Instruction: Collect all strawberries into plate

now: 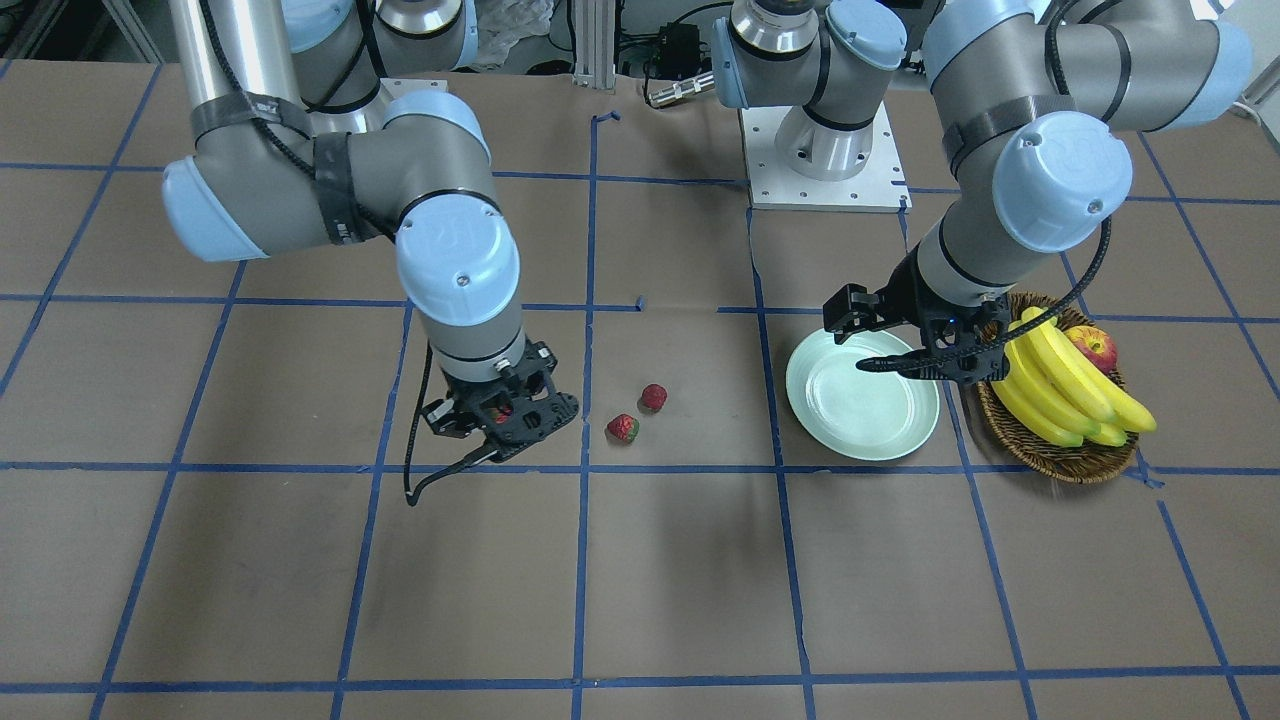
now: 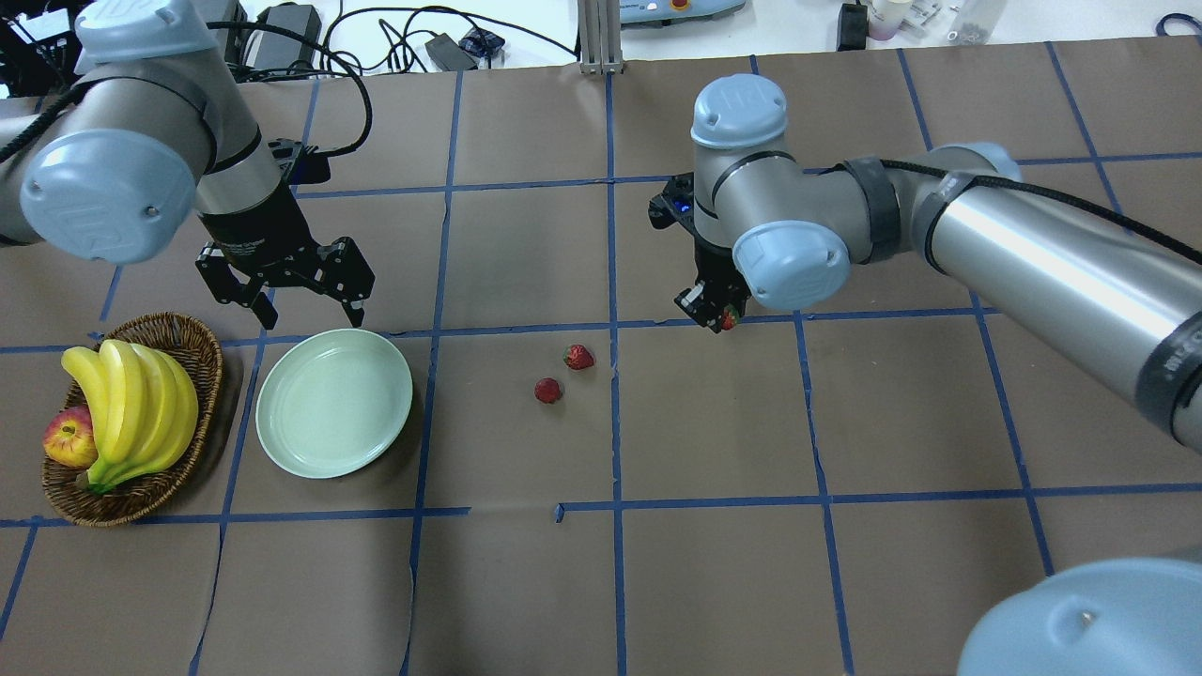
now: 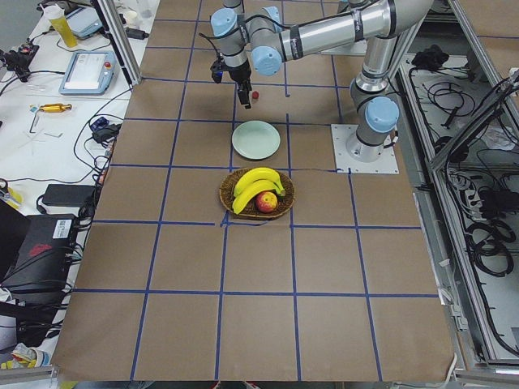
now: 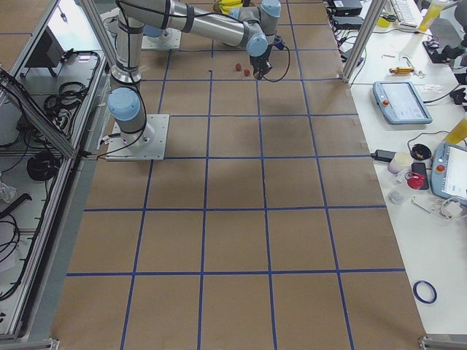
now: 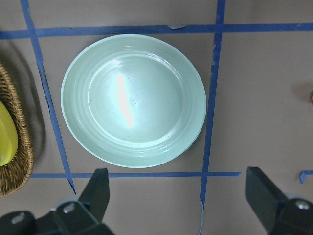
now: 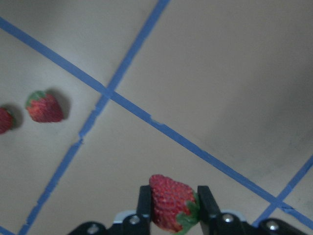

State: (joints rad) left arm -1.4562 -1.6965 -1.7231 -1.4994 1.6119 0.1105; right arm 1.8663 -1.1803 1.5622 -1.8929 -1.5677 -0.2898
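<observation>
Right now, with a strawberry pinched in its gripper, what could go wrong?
The right gripper holds its strawberry only by the fingertips, so it might slip on the way to the plate. The open left gripper hangs at the plate's edge, so the grippers could bump. Two loose strawberries lie between and could get knocked.

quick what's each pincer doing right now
Left pincer: open, empty, near the plate.
Right pincer: closed on a strawberry.
</observation>
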